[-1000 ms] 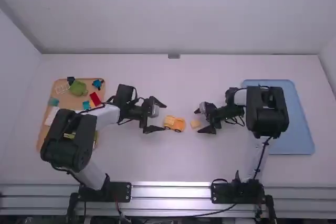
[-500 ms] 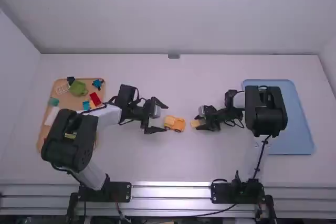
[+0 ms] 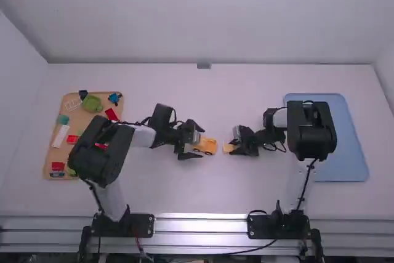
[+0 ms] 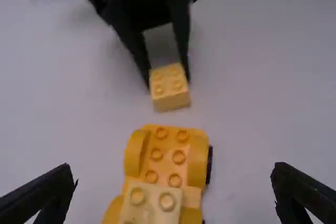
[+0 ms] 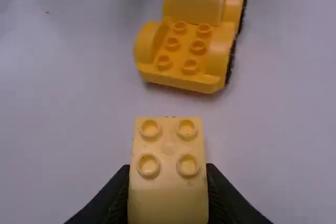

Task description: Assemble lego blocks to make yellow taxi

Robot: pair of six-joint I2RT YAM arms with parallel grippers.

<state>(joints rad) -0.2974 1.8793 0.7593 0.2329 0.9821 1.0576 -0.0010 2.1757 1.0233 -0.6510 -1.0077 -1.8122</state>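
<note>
One pale block (image 5: 197,9) atop one yellow chassis (image 5: 181,80), second block (image 5: 168,195) in right gripper's (image 3: 234,147) jaws, left gripper's (image 3: 202,142) jaws released.

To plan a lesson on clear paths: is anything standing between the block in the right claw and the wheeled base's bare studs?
Nothing visible does. The right claw grips the pale yellow four-stud block short of the bare studs on the wheeled base; the mounted block sits beyond them.
</note>
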